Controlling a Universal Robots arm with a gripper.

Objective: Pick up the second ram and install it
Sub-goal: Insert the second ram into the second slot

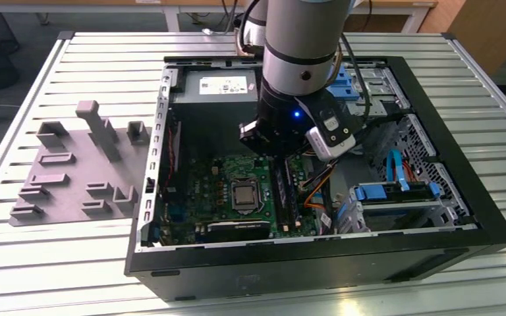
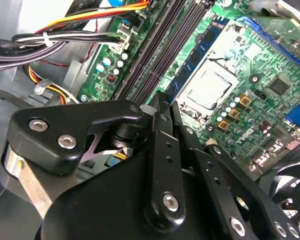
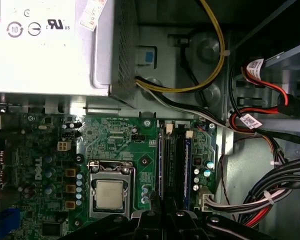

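The second ram (image 2: 197, 55) is a blue-green stick with dark chips. It stands on edge along the memory slot nearest the processor (image 2: 210, 90), and in the first wrist view the second ram (image 3: 160, 160) appears as a thin line. Its upper edge runs straight into my gripper (image 2: 152, 102), whose fingers are closed together over it. How deep it sits in the slot is hidden. In the exterior view my gripper (image 1: 275, 153) hangs inside the open computer case over the slots (image 1: 282, 191). My gripper (image 3: 162, 216) is lined up with that same slot.
Another ram stick (image 3: 188, 160) stands in the slot by the capacitors. Cable bundles (image 3: 260, 130) crowd one side, and the power supply (image 3: 45, 45) sits beyond the board. A grey holder plate (image 1: 77, 171) lies at the exterior view's left. Drive cages (image 1: 394, 197) fill the case's right.
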